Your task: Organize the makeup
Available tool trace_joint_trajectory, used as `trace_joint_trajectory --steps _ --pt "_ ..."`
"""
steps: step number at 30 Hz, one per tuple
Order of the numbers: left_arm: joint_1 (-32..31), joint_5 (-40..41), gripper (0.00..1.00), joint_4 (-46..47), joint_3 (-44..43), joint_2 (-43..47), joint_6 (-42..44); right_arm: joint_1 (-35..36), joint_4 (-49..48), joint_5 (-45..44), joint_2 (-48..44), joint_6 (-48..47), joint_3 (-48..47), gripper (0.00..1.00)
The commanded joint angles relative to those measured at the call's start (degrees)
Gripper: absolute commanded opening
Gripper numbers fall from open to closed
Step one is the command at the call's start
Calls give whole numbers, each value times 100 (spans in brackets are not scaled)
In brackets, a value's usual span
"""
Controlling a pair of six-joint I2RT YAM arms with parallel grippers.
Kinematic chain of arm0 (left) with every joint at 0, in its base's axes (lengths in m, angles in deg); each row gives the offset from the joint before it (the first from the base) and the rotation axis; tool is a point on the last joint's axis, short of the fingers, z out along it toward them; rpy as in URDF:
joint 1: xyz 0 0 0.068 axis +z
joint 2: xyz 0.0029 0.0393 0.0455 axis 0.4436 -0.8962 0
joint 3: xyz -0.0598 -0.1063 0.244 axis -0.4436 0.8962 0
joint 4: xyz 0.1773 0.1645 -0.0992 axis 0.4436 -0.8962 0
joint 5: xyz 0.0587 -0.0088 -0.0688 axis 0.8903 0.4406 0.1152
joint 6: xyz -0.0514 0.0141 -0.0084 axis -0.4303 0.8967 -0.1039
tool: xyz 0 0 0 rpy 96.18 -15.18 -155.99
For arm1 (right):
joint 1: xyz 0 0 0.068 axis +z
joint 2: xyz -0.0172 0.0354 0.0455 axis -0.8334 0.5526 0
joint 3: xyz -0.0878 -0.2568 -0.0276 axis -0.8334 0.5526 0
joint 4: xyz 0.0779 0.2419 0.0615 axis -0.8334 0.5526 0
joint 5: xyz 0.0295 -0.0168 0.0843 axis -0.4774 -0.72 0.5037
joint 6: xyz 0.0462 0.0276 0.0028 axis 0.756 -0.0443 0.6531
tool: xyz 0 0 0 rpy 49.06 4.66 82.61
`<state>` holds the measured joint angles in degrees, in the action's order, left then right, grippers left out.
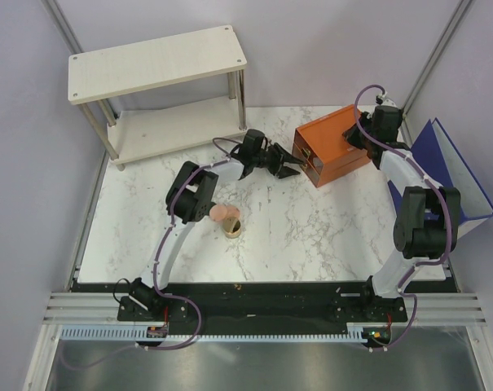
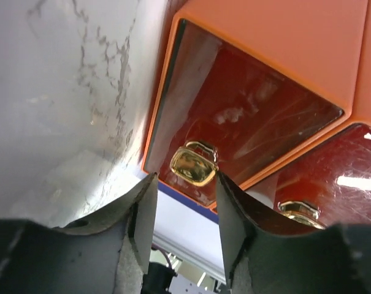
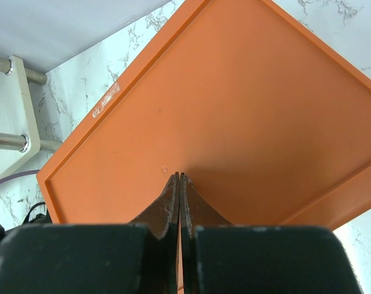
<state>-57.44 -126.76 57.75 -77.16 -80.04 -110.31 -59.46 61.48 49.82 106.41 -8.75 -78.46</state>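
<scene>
In the top view a peach-pink disc [image 1: 222,213] and a gold-rimmed round jar [image 1: 233,226] lie together on the marble table, beside the left arm's elbow. The other makeup is out of view. My left gripper [image 1: 292,169] is open at the front of the orange drawer box [image 1: 334,145]. In the left wrist view the gripper [image 2: 186,180] has its fingertips either side of a drawer's gold knob [image 2: 194,163], just short of it. My right gripper [image 1: 359,136] is shut and empty. Its tips [image 3: 179,175] press on the box's orange top [image 3: 234,98].
A white two-tier shelf [image 1: 156,61] stands at the back left; its leg shows in the right wrist view [image 3: 16,104]. A blue bin [image 1: 450,167] stands at the right edge. A second gold knob [image 2: 298,211] sits on the neighbouring drawer.
</scene>
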Motion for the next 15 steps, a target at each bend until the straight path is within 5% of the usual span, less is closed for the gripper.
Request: trace_joint_trajectory --steps 1,15 --pt "-88 672 48 -539 -30 -189 -230 -7 2000 -260 419 -253 521 0" --pt "-167 840 28 -751 -451 -356 24 -16 2017 -234 463 -323 521 0"
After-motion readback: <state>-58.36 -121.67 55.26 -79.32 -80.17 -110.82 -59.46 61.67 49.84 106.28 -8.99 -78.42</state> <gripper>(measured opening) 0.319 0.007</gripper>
